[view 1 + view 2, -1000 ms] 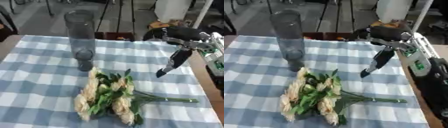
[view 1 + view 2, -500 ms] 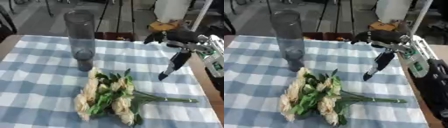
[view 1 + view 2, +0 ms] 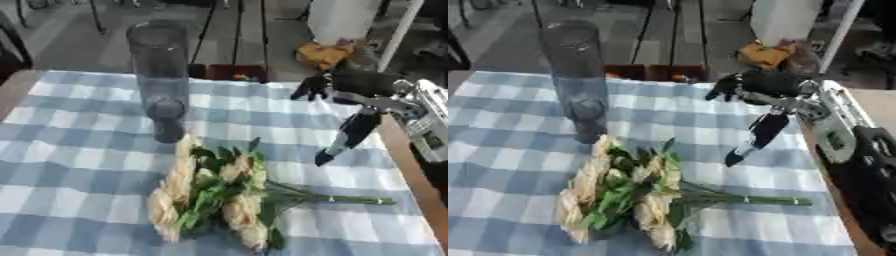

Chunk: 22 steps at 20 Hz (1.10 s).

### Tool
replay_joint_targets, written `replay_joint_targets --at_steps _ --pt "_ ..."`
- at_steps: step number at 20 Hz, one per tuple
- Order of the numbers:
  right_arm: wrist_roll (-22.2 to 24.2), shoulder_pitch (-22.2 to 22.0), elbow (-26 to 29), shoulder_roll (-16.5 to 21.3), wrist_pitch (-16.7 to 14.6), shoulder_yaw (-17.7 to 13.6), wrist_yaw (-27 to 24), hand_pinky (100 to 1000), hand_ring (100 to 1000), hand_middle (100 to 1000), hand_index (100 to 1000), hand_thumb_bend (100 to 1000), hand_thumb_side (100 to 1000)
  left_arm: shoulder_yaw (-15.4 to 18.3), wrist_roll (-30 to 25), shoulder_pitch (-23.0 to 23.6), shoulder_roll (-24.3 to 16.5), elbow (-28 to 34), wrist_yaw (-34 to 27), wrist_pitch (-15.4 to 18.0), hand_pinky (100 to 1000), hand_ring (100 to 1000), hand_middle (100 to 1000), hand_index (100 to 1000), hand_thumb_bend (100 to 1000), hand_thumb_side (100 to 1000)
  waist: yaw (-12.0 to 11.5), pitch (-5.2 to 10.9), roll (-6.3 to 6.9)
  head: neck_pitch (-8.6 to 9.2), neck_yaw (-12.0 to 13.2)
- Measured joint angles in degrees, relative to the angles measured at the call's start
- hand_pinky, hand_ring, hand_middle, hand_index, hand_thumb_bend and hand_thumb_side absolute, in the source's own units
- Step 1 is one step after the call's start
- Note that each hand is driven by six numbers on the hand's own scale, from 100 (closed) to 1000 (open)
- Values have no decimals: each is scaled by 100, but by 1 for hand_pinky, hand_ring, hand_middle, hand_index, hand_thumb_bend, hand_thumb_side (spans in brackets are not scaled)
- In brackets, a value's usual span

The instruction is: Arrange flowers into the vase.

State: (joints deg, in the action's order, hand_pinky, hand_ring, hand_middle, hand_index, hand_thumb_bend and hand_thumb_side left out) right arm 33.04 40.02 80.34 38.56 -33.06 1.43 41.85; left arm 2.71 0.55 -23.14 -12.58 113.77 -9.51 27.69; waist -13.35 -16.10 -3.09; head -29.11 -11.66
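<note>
A: Where are the flowers [image 3: 214, 192]?
B: Lying on the checked surface [image 3: 70, 150] just in front of the upright, empty vase [image 3: 161, 80], blooms nearest it, stems pointing away to its right.
A: Robot hand?
B: Right robot hand [image 3: 350, 95] hangs right of the vase, wide, fingers relaxed, thumb down, holding nothing.

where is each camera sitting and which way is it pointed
Left eye view: in the robot's head, looking down at the checked table, vase and flowers; the right hand enters from the right.
Right eye view: beside it, facing the same way, showing more of the right arm.
Both share the vase, flowers and right hand; no left hand shows.
</note>
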Motion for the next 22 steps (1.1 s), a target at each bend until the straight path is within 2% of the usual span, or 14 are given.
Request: replay_joint_targets --at_steps 3,7,12,13,22 --pt "0 -184 33 -1 0 -25 -227 484 563 701 872 881 699 0 1 0 0 0 0 -1 565 679 609 891 100 889 33 32 -2 0 12" --pt "0 -398 147 -18 0 -106 -489 463 559 689 863 875 689 0 7 0 0 0 0 -7 567 682 612 891 100 887 78 58 -3 -13 59" --pt "0 -556 270 -59 0 -233 -623 505 595 678 839 834 709 1 26 2 0 0 1 -25 567 682 613 891 100 886 143 114 -16 -112 102" --pt "0 -580 276 -70 0 -247 -636 519 600 668 829 802 708 1 28 4 0 0 1 -27 568 682 614 891 102 885 149 121 -19 -121 102" --pt "-85 -768 344 -262 -85 -206 -849 554 604 645 791 688 709 0 28 17 0 0 1 -29 568 683 615 892 105 883 203 168 -16 -159 101"
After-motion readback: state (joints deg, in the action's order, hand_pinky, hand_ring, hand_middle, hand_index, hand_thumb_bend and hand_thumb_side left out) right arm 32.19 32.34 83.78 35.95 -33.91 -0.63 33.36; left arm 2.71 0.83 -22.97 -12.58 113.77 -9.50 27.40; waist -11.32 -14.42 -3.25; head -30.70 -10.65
